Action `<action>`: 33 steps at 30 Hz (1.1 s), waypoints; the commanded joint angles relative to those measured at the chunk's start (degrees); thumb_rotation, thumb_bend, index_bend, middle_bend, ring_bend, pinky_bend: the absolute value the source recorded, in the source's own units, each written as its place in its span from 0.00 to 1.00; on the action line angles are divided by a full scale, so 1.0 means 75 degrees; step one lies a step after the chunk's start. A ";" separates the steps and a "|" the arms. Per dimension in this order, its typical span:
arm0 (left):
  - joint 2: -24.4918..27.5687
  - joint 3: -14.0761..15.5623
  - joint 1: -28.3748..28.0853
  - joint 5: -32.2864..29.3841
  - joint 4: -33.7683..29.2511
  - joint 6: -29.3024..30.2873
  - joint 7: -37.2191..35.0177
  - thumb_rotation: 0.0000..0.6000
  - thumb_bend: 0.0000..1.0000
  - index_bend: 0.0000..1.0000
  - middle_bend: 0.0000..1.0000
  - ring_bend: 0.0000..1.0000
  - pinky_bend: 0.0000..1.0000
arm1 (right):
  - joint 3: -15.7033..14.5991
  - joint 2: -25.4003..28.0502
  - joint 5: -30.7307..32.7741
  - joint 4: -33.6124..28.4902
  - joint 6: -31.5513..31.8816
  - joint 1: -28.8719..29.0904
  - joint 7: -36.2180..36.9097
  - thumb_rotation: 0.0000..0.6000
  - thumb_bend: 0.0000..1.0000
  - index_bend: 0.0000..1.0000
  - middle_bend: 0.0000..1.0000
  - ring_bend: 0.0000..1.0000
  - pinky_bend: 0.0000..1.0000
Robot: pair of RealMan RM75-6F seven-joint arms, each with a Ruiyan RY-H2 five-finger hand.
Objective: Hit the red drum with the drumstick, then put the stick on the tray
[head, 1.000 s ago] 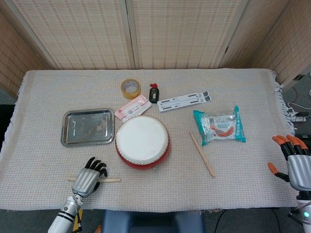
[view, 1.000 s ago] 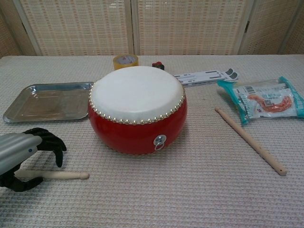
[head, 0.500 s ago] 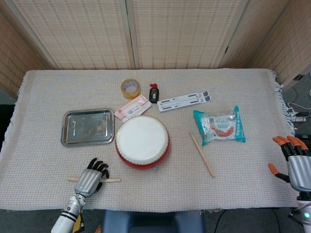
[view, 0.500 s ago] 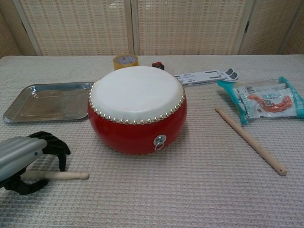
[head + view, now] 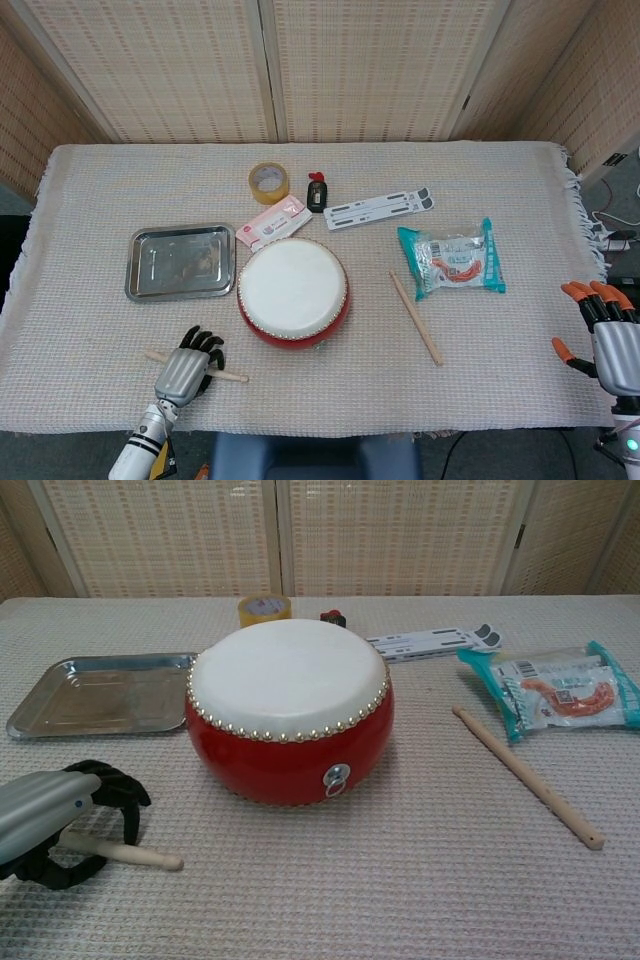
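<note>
The red drum [image 5: 293,292] with its white skin stands mid-table, large in the chest view [image 5: 288,715]. To its left lies the steel tray [image 5: 132,265] [image 5: 30,715]. Near the front edge, left of the drum, my left hand [image 5: 188,368] [image 5: 60,815] curls its black fingers around a drumstick [image 5: 232,376] [image 5: 140,856], which lies slanted on the cloth with its tip pointing right. A second drumstick [image 5: 415,318] [image 5: 525,777] lies untouched right of the drum. My right hand [image 5: 608,345] hangs at the table's right edge, fingers spread and holding nothing.
A teal snack pack [image 5: 452,260] [image 5: 560,690] lies right of the second stick. Behind the drum are a tape roll [image 5: 269,182] [image 5: 264,608], a pink packet [image 5: 271,222], a small black item [image 5: 317,192] and a white strip [image 5: 378,208] [image 5: 432,640].
My left hand has closed further around the near drumstick, and the stick has swung from level to slanted. The right hand has stayed where it was.
</note>
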 commanded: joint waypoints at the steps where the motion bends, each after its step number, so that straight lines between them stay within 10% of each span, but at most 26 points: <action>1: 0.0000 -0.0015 0.0035 0.0005 -0.0016 0.0012 -0.0379 1.00 0.34 0.55 0.24 0.12 0.02 | 0.0001 0.0006 -0.0002 -0.0007 -0.0005 0.0003 -0.0007 1.00 0.24 0.18 0.17 0.08 0.13; 14: 0.0831 -0.0326 0.0300 -0.0030 -0.1034 0.0119 -0.3478 1.00 0.34 0.54 0.26 0.14 0.03 | 0.0012 0.0052 0.0004 -0.0109 -0.0084 0.0053 -0.0103 1.00 0.24 0.18 0.17 0.07 0.12; 23: 0.2135 -0.0752 0.0330 0.0037 -0.1858 -0.0470 -0.8024 1.00 0.36 0.54 0.29 0.15 0.04 | 0.0008 0.0040 0.0004 -0.0122 -0.0128 0.0079 -0.0134 1.00 0.24 0.18 0.17 0.07 0.12; 33: 0.3084 -0.0481 -0.0182 0.1628 -0.0854 -0.1340 -1.3823 1.00 0.36 0.54 0.30 0.15 0.04 | 0.0015 0.0092 -0.0009 -0.0185 -0.0002 0.0020 -0.0196 1.00 0.24 0.18 0.17 0.07 0.12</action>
